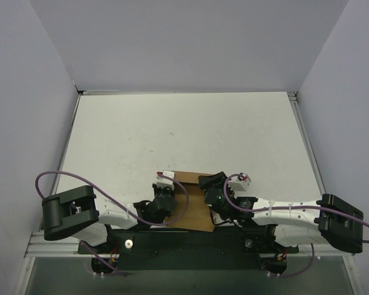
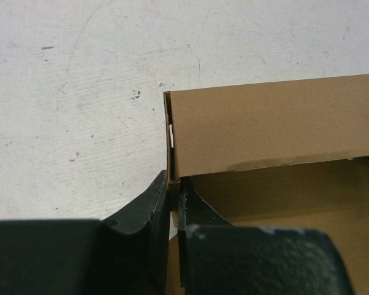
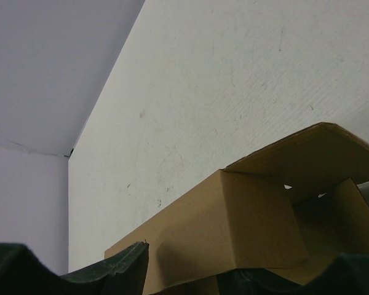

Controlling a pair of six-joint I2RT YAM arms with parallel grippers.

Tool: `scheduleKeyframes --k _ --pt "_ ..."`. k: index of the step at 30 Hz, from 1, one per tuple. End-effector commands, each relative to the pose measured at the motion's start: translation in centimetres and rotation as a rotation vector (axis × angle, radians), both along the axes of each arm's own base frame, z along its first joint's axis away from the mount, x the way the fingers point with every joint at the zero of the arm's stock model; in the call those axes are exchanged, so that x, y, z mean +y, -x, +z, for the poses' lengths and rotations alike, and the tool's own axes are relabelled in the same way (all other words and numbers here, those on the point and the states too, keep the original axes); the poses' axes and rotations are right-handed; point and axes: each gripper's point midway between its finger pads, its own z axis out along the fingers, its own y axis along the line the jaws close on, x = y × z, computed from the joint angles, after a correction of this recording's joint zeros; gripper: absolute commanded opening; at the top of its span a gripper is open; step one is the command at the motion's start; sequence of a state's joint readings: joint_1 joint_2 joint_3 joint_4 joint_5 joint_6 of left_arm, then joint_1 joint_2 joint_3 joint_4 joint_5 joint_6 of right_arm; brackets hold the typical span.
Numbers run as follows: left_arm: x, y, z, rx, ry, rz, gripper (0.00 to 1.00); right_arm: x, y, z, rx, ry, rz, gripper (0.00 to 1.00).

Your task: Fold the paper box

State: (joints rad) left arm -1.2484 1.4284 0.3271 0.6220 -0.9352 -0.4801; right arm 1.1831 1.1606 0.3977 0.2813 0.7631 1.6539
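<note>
Soft, even light, seemingly from overhead, fills all three views: the white table [image 1: 184, 123] is bright without glare and shadows are faint, the deepest lying inside the paper box [image 2: 270, 129]. The dark fingers [image 2: 141, 212] at the bottom of both wrist views are close, blurred and nearly featureless, while the top view is sharp.

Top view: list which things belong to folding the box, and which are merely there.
Job: paper box; left fingers pinching its wall; right fingers either side of it.
Merely there: white table; purple cables; grey walls.
</note>
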Motion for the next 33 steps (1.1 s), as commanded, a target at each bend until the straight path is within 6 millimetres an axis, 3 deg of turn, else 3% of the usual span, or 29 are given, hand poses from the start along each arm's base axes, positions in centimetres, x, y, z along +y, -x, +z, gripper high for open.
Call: scheduleKeyframes --k 1,4,8,12,16,20,28,33 --pt "-0.5 0.8 -1.4 0.020 -0.020 -0.022 0.00 -1.1 -0.9 0.0 -0.047 0.004 -0.066 0.47" --pt "-1.1 1.0 -1.4 0.016 -0.010 -0.033 0.00 -1.1 -1.0 -0.2 -0.046 0.012 -0.069 0.45" --pt "-1.0 0.8 -1.7 0.014 -0.016 -0.015 0.00 -1.1 -1.0 -0.5 -0.045 0.023 -0.070 0.36" --pt "1.3 0.2 -1.3 -0.023 -0.038 0.097 0.00 -1.5 -1.0 -0.8 -0.044 0.026 -0.080 0.24" --pt "2.7 -0.1 -0.6 -0.069 -0.041 0.154 0.00 -1.5 -0.9 -0.7 -0.036 0.030 -0.079 0.09" --pt "3.7 -0.5 -0.2 -0.105 -0.079 0.209 0.00 -1.6 -0.8 -0.4 -0.027 0.050 -0.089 0.01" --pt "6.0 -0.9 -0.1 -0.158 -0.190 0.329 0.00 -2.6 -0.4 -1.1 -0.011 0.054 -0.124 0.00" --pt "6.2 -0.7 -0.6 -0.137 -0.202 0.317 0.00 -2.6 -0.4 -0.9 -0.016 0.057 -0.124 0.00"
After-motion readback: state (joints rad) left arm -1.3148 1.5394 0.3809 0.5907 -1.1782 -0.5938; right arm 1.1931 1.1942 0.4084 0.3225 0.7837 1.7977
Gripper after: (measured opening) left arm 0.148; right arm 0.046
